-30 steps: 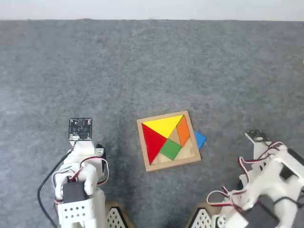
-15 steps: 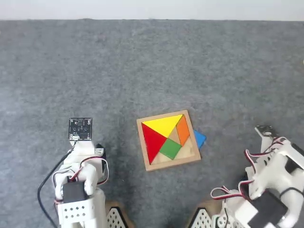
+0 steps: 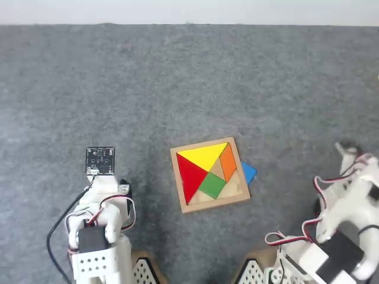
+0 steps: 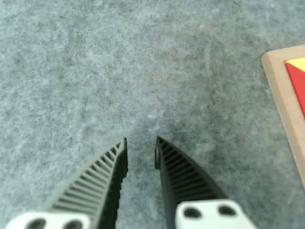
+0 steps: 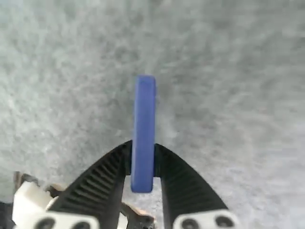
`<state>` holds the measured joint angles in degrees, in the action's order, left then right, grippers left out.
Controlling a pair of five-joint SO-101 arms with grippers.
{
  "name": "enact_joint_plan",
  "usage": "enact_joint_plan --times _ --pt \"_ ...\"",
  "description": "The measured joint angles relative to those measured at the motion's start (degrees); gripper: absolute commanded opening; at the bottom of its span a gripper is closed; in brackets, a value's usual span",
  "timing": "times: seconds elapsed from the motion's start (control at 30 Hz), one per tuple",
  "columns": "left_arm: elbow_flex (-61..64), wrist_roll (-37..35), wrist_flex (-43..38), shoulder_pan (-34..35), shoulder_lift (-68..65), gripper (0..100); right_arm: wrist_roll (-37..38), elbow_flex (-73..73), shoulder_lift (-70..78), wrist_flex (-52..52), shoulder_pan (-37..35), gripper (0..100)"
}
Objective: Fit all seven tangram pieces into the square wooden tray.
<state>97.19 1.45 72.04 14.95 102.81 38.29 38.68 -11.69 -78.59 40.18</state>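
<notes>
Your right arm (image 3: pixel 348 204) has swung out from the tray (image 3: pixel 185 205), its end effector (image 5: pixel 142 144) clenched on a blue piece (image 5: pixel 144 119), the left end effector (image 4: pixel 140 140) slightly parted and empty; four pieces sit in the tray, a second blue piece (image 3: pixel 249 173) lies just outside, so about three remain.

the table (image 3: pixel 177 77) is covered in rough matt cloth; the tray (image 3: pixel 216 205) is made of bare wood; the blue piece (image 5: pixel 144 109) is painted smooth.
</notes>
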Motion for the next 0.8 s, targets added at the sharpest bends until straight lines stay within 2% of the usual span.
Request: enact_joint_plan --times 0.13,0.37,0.57,0.8 --pt "0.0 0.0 0.0 0.0 0.0 9 -4.6 -10.3 0.0 -8.3 -5.8 0.8" --pt "0.0 0.0 0.0 0.0 0.0 9 -22.1 -17.8 0.0 -11.1 -25.9 0.8" --pt "0.0 0.0 0.0 0.0 0.0 9 -35.3 -14.9 -9.1 -5.4 -41.7 0.8" --pt "0.0 0.0 0.0 0.0 0.0 9 -38.2 -2.4 -15.9 6.2 -53.1 0.9"
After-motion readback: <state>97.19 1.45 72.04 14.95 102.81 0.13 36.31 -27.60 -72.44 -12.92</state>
